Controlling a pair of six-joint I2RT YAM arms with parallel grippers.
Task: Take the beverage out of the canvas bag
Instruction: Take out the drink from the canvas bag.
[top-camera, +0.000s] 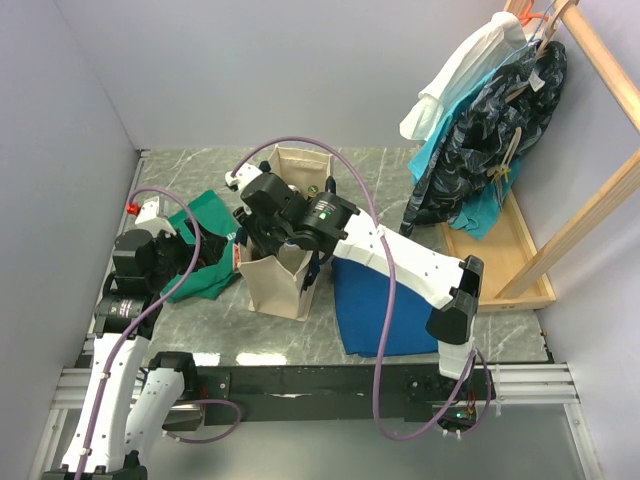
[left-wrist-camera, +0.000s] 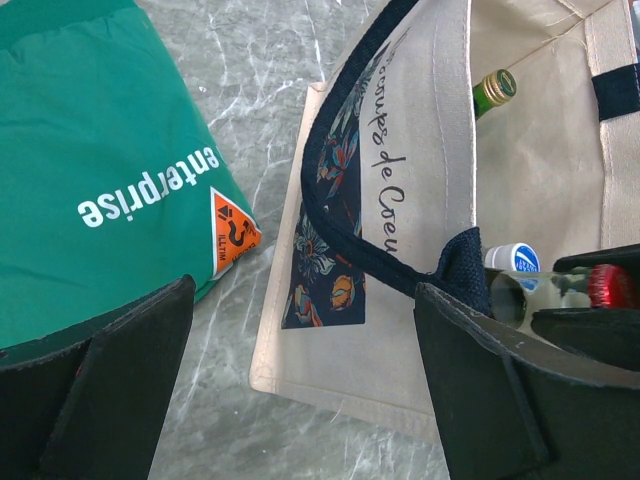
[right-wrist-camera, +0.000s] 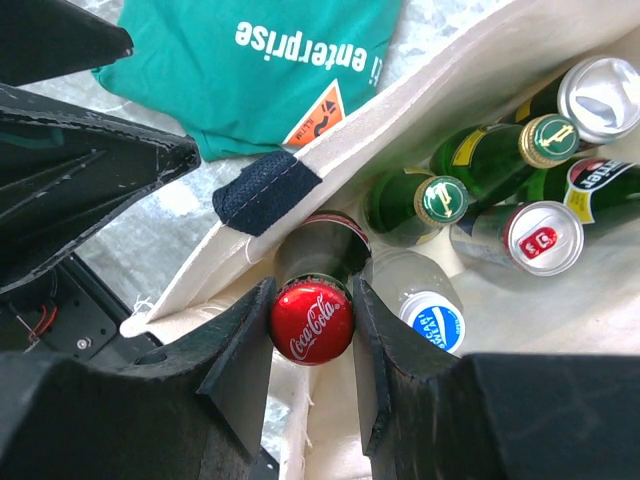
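The cream canvas bag (top-camera: 283, 275) with navy handles stands mid-table, its mouth open. Inside it, a Coca-Cola bottle (right-wrist-camera: 311, 322) with a red cap stands against the near wall of the bag (right-wrist-camera: 400, 110). My right gripper (right-wrist-camera: 311, 326) reaches down into the mouth and is shut on that bottle's neck just under the cap. The left wrist view catches the same red cap (left-wrist-camera: 610, 287) between the right fingers. My left gripper (left-wrist-camera: 305, 390) hovers open just left of the bag (left-wrist-camera: 420, 200), holding nothing.
The bag also holds green bottles (right-wrist-camera: 440, 198), cans (right-wrist-camera: 538, 238) and a blue-capped water bottle (right-wrist-camera: 437, 325). A green cloth (top-camera: 205, 255) lies left of the bag and a blue folded cloth (top-camera: 385, 305) right of it. A wooden clothes rack (top-camera: 500, 130) stands back right.
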